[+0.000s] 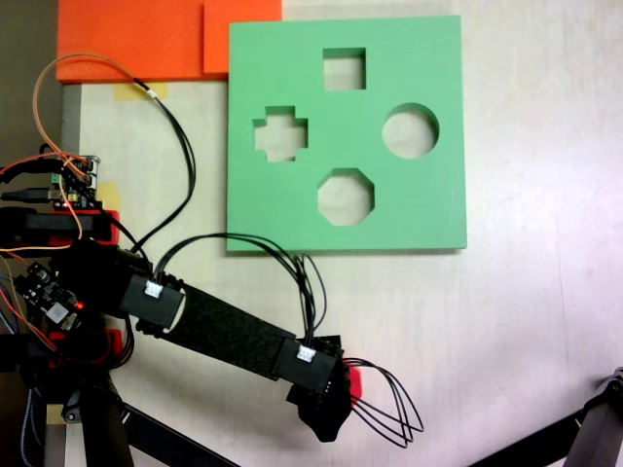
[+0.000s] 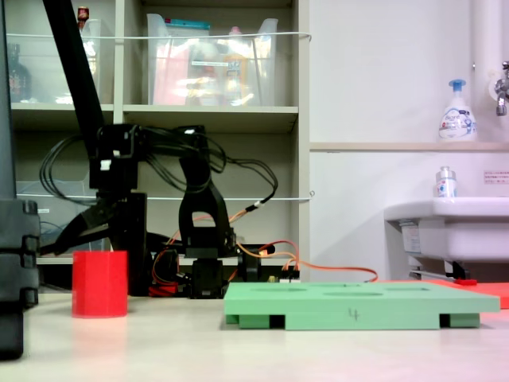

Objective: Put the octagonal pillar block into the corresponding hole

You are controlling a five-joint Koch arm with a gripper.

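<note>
Arm: black Koch arm (image 1: 229, 336) reaches from its base at left of the top-down fixed view toward the lower middle of the table, wrist bent down over the red block.
Gripper: gripper (image 2: 94, 227) hangs directly above the block in the side-on fixed view, dark fingers spread to either side of the block's top, not clamped on it; whether tips touch the foam, can't tell.
Octagonal pillar block: red octagonal pillar block (image 2: 99, 283) stands upright on the table, left of the green board & well apart from it in the side-on view. From above, just a red sliver (image 1: 354, 381) shows beside the wrist, below the board's near edge.
Board: square green foam board (image 1: 428, 209) lies flat on the pale table (image 1: 526, 321), four cutouts: square at top, cross at left, round at right.
Corresponding hole: eight-sided cutout (image 1: 345, 197) sits nearest the board's lower edge, bare table showing through.
Surroundings: orange foam sheets (image 1: 136, 39) at top left from above; shelving w/ plastic bins (image 2: 211, 60) behind the arm; white sink (image 2: 449, 227) & soap bottle (image 2: 457, 111) at right in the side-on view.
</note>
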